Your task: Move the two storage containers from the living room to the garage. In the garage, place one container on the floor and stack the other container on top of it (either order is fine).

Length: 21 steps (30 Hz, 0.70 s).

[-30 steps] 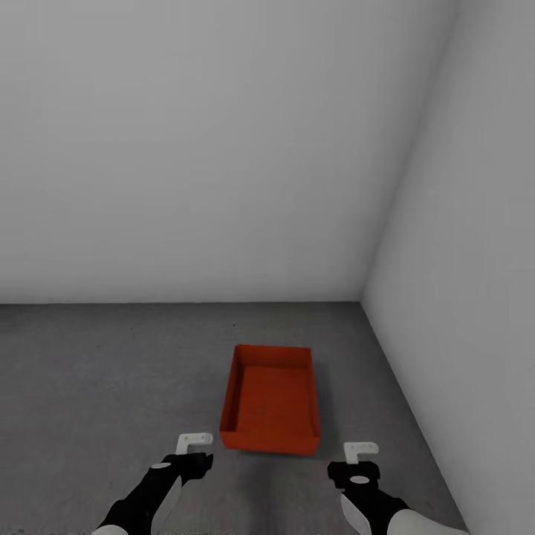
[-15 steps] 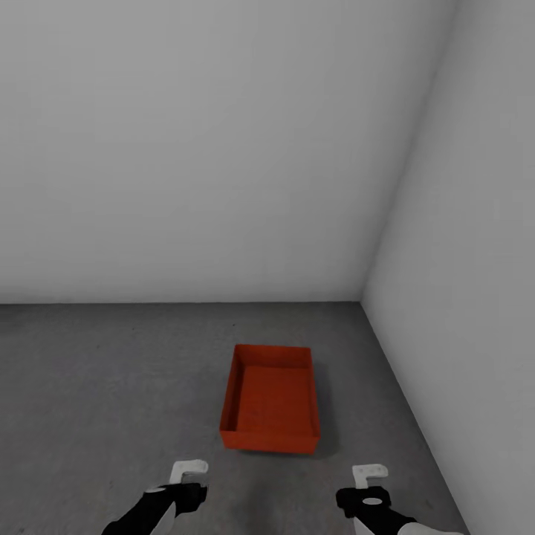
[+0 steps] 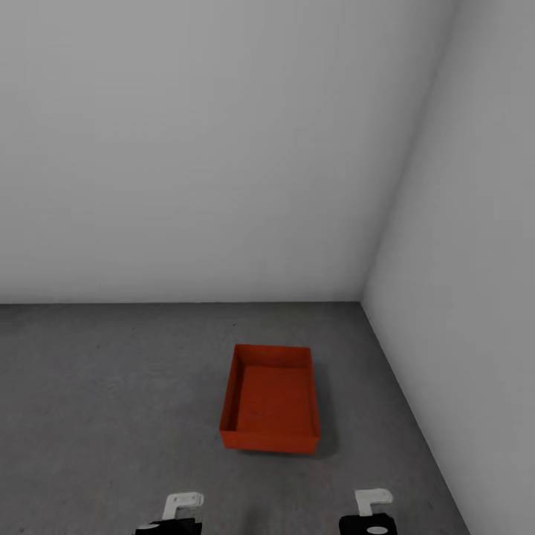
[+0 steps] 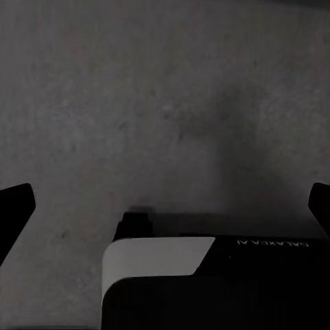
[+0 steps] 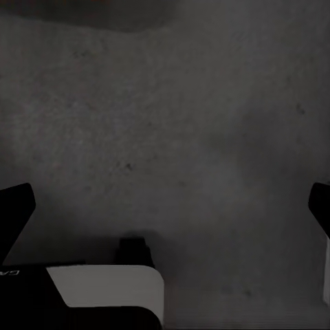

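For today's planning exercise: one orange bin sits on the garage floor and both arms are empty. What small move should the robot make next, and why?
Probably turn the base away to go fetch the second bin. One bin sits on the concrete floor near the corner with nothing stacked in it. Left gripper and right gripper sit low, clear of the bin; both wrist views show jaws wide apart over bare floor.

A storage container [image 3: 270,409] sits on the floor [image 3: 111,386] near the corner where the back wall [image 3: 208,148] meets the right wall [image 3: 475,260]. The left pincer [image 3: 183,505] and right pincer [image 3: 371,502] hang nearer the robot, apart from it, either side
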Tool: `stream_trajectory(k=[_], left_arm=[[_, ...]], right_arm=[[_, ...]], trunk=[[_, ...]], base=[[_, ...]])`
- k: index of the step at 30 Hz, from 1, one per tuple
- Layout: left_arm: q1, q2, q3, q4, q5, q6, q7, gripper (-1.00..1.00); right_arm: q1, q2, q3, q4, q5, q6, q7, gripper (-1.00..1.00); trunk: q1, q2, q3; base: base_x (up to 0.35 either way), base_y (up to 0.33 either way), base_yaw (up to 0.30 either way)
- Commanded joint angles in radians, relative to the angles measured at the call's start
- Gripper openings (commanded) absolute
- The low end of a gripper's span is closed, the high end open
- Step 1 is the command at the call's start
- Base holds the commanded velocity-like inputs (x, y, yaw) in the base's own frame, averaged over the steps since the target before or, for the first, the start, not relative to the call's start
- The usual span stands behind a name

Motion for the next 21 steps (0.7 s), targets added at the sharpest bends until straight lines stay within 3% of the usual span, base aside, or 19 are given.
stream_trajectory(k=[1,13,21], left_arm=[[0.0,0.0,-0.001,0.002,0.007,0.002,0.003,1.0],[0.0,0.0,-0.001,0.05,0.009,-0.016,0.004,1.0],[0.0,0.0,0.0,0.068,0.009,-0.015,0.002,1.0]], right_arm=[[0.002,0.0,0.009,0.001,-0.01,-0.005,-0.002,1.0],[0.117,0.001,0.008,0.001,-0.012,-0.034,-0.002,1.0],[0.137,0.001,0.008,0.001,-0.013,-0.034,-0.002,1.0]], trunk=[[0.0,-0.001,-0.001],[0.0,-0.001,-0.001],[0.0,-0.001,-0.001]], base=[[0.0,0.0,0.0],[-0.015,0.0,0.0],[-0.289,0.0,0.0]])
